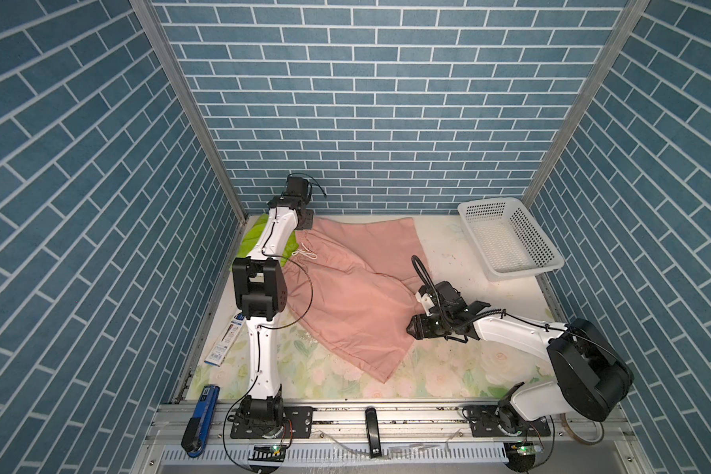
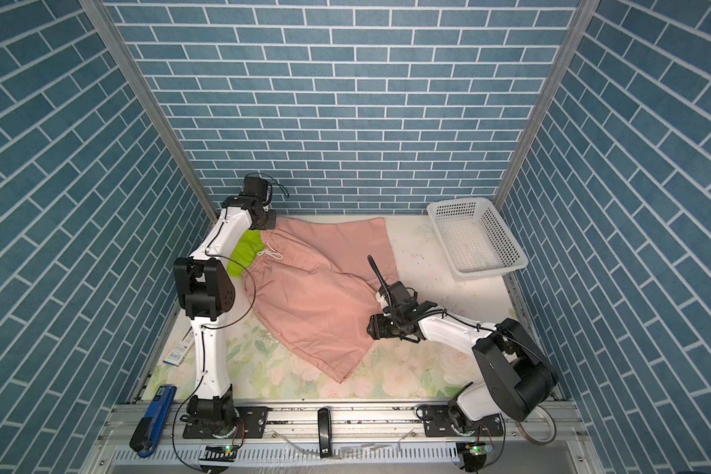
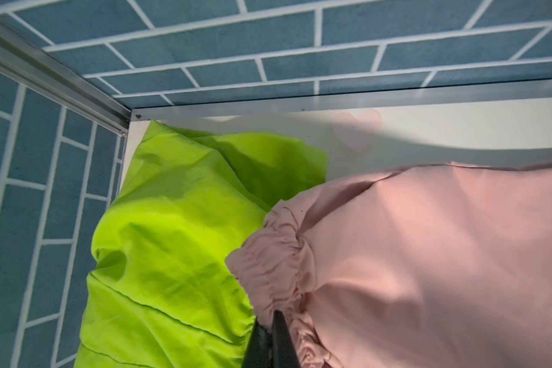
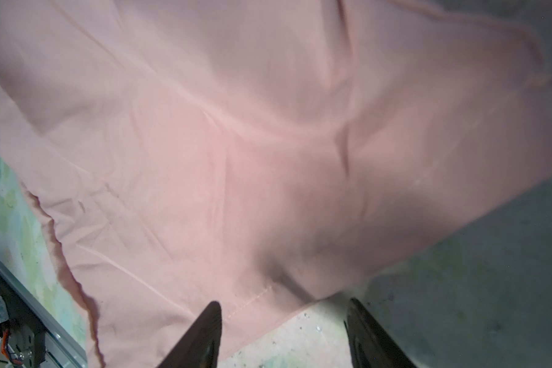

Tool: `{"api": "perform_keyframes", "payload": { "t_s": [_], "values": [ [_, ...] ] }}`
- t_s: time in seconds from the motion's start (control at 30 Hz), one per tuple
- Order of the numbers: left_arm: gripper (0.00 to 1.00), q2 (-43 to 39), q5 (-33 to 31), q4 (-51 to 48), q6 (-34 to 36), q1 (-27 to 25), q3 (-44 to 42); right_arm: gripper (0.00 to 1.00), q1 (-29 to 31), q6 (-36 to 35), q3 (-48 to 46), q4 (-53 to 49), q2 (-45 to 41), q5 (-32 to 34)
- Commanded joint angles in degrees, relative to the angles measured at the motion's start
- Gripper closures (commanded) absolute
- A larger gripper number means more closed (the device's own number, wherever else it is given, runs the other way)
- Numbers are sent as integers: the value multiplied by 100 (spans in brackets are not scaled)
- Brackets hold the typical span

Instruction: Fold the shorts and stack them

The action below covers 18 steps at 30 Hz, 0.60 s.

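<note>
Nearest, my right gripper is low over the flowered table, jaws spread apart at the hem of the pink shorts (one finger lies over the cloth). Those shorts lie spread across the middle. Farther back, my left gripper is clenched on their gathered waistband, which overlaps the green shorts in the far left corner. A white basket stands far right.
</note>
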Motion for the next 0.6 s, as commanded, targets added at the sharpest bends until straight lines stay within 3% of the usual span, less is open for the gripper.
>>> {"api": "perform_keyframes", "payload": {
  "t_s": [0.0,0.03,0.1,0.17,0.27,0.4,0.47,0.57],
  "values": [
    [100,167,-167,8,-165,227,308,36,508,-117,367,-573,-39,334],
    [90,207,-62,-88,-191,262,394,36,674,-196,448,-777,-103,460],
    [31,152,224,-376,-217,275,520,35,964,-290,575,-1204,-316,636],
    [1,-156,437,-429,-334,265,304,35,1147,-449,676,-1553,-492,708],
    [0,-676,694,-632,-545,272,41,34,1604,-778,804,-2003,-596,1124],
    [0,-1137,1186,-1092,-685,273,-356,34,1631,-649,798,-2261,-728,1550],
    [0,-1384,1094,-1077,-736,274,-793,32,1576,-454,821,-2469,-913,2035],
    [0,-1910,997,-949,-973,295,-1657,32,1488,-612,770,-2247,-1266,1744]
  ]
}}
